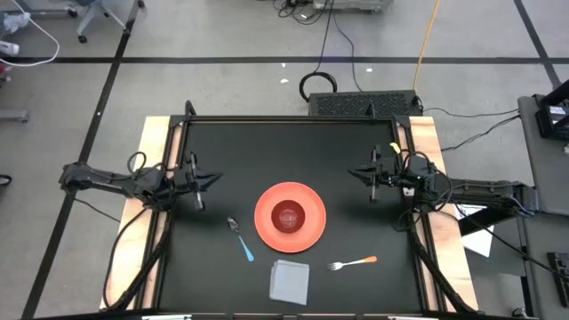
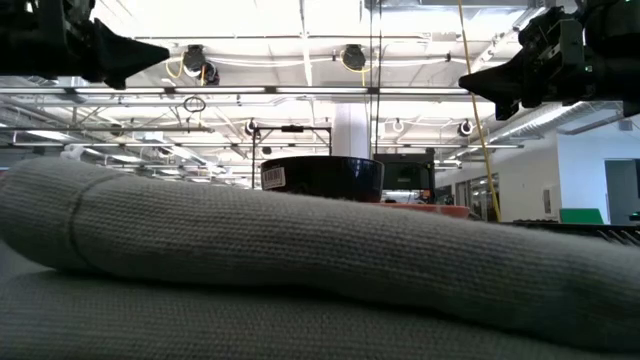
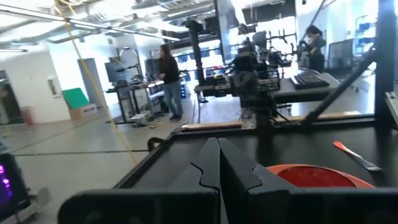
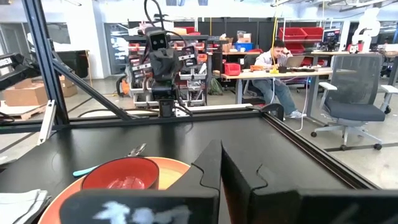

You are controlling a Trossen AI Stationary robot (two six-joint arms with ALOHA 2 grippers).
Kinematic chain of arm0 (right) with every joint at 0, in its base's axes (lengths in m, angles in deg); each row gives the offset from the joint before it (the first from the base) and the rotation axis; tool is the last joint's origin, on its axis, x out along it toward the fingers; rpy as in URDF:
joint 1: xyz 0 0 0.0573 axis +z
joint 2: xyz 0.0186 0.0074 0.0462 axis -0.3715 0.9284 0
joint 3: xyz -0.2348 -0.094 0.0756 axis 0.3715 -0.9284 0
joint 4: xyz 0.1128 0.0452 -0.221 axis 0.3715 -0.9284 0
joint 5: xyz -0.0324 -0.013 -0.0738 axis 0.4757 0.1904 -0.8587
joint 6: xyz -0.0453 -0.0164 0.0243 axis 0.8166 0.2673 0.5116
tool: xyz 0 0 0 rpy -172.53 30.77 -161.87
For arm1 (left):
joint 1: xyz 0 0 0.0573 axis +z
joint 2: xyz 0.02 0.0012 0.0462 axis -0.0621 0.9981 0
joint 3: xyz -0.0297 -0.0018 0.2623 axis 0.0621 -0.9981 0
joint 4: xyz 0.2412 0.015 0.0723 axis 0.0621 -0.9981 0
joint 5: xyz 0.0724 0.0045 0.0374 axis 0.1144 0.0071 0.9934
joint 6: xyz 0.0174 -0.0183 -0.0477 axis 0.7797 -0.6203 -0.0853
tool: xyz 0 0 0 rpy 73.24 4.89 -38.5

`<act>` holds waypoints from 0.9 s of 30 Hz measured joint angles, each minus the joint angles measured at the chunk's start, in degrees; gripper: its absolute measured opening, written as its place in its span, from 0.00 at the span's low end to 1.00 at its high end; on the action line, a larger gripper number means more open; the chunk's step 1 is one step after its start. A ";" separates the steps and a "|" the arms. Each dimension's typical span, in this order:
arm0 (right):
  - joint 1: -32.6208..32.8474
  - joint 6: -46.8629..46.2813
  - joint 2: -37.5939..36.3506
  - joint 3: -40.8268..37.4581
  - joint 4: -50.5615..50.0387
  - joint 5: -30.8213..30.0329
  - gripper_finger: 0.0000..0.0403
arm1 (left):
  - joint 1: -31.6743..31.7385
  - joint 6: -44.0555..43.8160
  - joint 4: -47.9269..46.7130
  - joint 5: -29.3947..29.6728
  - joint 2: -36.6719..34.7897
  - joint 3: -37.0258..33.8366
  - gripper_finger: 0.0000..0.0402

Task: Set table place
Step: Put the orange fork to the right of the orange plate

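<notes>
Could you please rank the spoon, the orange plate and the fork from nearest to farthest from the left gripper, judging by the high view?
From the left gripper:
1. Spoon, left of the plate.
2. Orange plate, table centre.
3. Fork, right of the plate.

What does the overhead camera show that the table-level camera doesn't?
Only the high view shows the spoon with its blue handle, the fork with its orange handle, and the table top as a whole. Only the low view shows the ceiling lights and the room behind. Both show the folded grey napkin, the orange plate with the bowl on it, and the shut left gripper and right gripper hanging above the table.
</notes>
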 joint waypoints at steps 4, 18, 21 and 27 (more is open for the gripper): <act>-0.01 0.00 0.00 0.00 -0.04 0.02 0.00 | 0.00 1.03 2.90 -2.02 -0.02 -2.53 0.00; -0.02 0.13 0.00 0.00 -0.96 0.02 0.00 | -2.57 1.29 -2.98 -14.76 -0.04 -3.77 0.00; 0.00 0.13 0.00 0.00 -0.96 0.02 0.00 | -2.88 0.73 -3.33 -14.60 -0.04 -3.77 0.00; -0.02 0.13 0.00 0.00 -0.96 0.02 0.00 | -3.04 0.33 -3.33 -14.42 -0.04 -3.75 0.00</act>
